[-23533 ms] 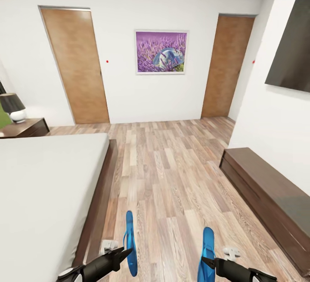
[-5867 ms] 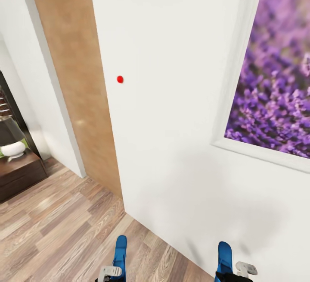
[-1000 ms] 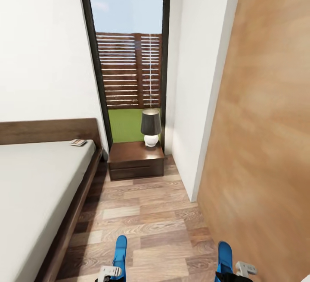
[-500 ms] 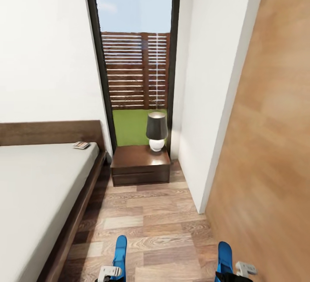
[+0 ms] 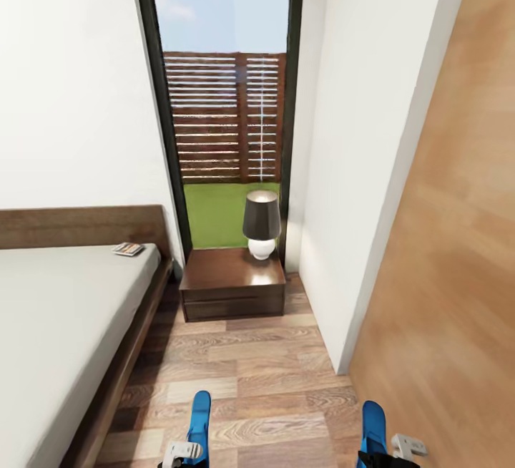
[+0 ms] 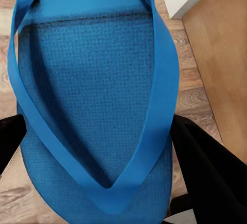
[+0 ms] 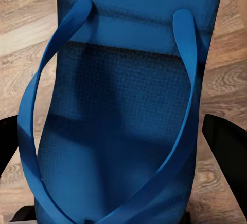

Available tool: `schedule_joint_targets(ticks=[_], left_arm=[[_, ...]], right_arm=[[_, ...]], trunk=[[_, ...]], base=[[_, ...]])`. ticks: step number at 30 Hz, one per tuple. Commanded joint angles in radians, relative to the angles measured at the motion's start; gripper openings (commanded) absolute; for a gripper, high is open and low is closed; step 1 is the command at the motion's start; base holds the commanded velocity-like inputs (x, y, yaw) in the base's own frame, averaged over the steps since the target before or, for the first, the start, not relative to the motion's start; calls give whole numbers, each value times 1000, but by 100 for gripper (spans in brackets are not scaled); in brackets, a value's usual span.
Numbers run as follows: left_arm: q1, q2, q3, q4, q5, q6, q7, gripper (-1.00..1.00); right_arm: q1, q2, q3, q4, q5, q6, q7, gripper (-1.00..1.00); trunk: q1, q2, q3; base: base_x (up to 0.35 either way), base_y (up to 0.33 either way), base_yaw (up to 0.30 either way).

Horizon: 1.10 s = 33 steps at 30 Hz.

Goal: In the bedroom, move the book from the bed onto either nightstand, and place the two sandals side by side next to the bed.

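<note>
The left gripper [image 6: 98,147] is clamped on the left sandal [image 6: 95,95], one black finger [image 6: 206,167] against each edge of the sole; the right gripper [image 7: 121,147] grips the right sandal [image 7: 123,106] the same way. In the head view both blue sandals stand on edge at the near bottom of the frame, the left one [image 5: 200,418] and the right one [image 5: 372,421], well apart and clear of the wood-plank floor [image 5: 265,375]. To the left lies the bed [image 5: 50,325], its dark frame running along the aisle toward the headboard [image 5: 79,226]. The book [image 5: 129,249] lies on the mattress at the far corner, just beside the headboard. Beyond the aisle stands the nightstand [image 5: 232,283], carrying a lamp [image 5: 261,225] on the far right of its top, with the window [image 5: 222,117] behind it. A brown door [image 5: 458,275] closes the right side. Step in hand, by judgement: carrying the sandals into position beside the bed; neither is set down yet. The next move calls for lowering both soles flat on the floor close to the bed frame, parallel and adjacent, then releasing. The book transfer to the nightstand remains.
</note>
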Motion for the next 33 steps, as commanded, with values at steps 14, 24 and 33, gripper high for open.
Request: schedule_joint_targets(ticks=[14, 24, 33], left_arm=[[-1, 1, -5, 1, 10, -2, -1, -100], [-1, 1, -5, 1, 10, -2, -1, -100], [-1, 1, -5, 1, 10, -2, -1, -100]], right_arm=[[-1, 0, 7, 1, -10, -1, 3, -100], [-1, 0, 7, 1, -10, -1, 3, -100], [-1, 0, 7, 1, -10, -1, 3, -100]], trunk=[[1, -1, -1], [1, -1, -1], [1, -1, -1]], base=[[326, 0, 0], [326, 0, 0], [326, 0, 0]])
